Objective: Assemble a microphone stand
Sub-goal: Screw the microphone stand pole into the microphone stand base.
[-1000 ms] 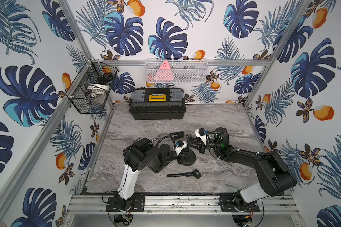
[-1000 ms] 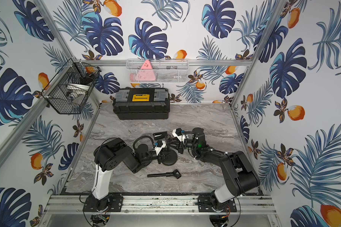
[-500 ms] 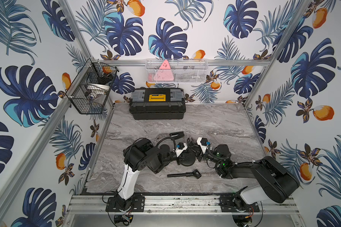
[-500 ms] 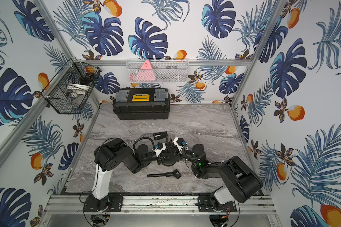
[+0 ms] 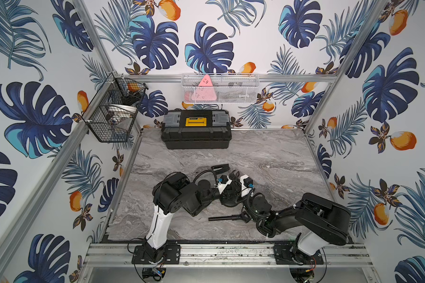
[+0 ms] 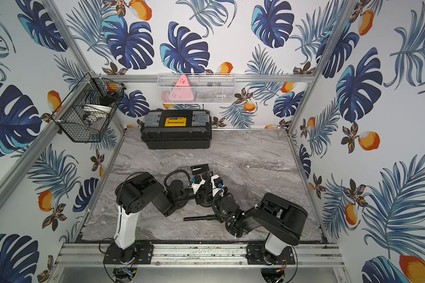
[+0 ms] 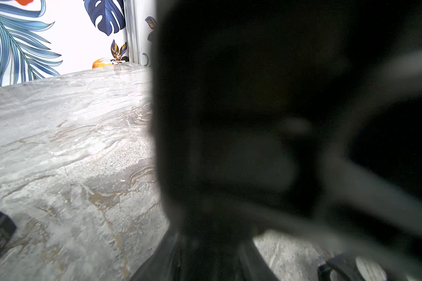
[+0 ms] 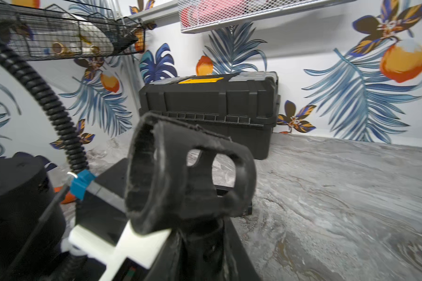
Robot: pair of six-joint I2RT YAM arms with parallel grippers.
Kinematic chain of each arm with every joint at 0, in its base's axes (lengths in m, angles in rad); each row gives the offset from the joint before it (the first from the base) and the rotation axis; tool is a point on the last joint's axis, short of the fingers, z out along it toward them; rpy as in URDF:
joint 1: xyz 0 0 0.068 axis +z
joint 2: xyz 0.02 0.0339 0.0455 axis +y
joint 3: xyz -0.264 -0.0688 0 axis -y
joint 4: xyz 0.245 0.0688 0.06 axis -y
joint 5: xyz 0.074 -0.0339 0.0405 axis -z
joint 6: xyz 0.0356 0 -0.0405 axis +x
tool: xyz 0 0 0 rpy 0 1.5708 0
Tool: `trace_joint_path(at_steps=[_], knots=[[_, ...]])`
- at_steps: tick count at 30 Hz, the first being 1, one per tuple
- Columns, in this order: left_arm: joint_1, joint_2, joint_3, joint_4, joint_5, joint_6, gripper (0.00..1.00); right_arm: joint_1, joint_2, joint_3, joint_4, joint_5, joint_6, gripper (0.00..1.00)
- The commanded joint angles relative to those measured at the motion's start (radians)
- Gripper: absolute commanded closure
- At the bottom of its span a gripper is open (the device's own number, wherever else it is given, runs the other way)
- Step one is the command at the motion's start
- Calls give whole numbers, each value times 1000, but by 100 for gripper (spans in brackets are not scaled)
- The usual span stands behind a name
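In the right wrist view a black microphone clip (image 8: 180, 175) stands upright, its stem pinched between the fingers of my right gripper (image 8: 200, 233). In both top views that right gripper (image 5: 236, 180) sits right beside my left gripper (image 5: 231, 193), over a round black base (image 5: 232, 203). In the left wrist view a blurred dark mass fills the space in front of the left gripper (image 7: 210, 255), and its jaw gap stays dark. A black rod with a knob (image 5: 227, 217) lies on the table in front of both grippers.
A small black clamp piece (image 5: 220, 168) lies just behind the grippers. A black toolbox (image 5: 196, 128) stands against the back wall. A black wire basket (image 5: 113, 110) hangs at the left and a white mesh shelf (image 5: 220, 88) on the back wall.
My right gripper has turned with the microphone clip, staying right beside the left gripper and the round base. The rod has not moved.
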State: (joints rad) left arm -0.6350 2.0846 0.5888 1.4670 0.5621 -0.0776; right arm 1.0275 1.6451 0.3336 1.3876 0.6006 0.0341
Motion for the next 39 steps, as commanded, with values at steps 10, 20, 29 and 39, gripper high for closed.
trace_joint_path(at_steps=[10, 20, 29, 39], knots=[[52, -5, -30, 69, 22, -36, 61, 35, -19, 23, -312, 130, -60, 100], [62, -3, -32, 71, 55, -37, 66, -10, -68, 33, -379, -64, -123, 99], [62, 2, -28, 71, 70, -31, 88, -151, -275, -1, -594, -508, -29, 35], [56, 20, -23, 70, 72, -16, 88, -527, -447, -30, -706, -1123, -87, 42]])
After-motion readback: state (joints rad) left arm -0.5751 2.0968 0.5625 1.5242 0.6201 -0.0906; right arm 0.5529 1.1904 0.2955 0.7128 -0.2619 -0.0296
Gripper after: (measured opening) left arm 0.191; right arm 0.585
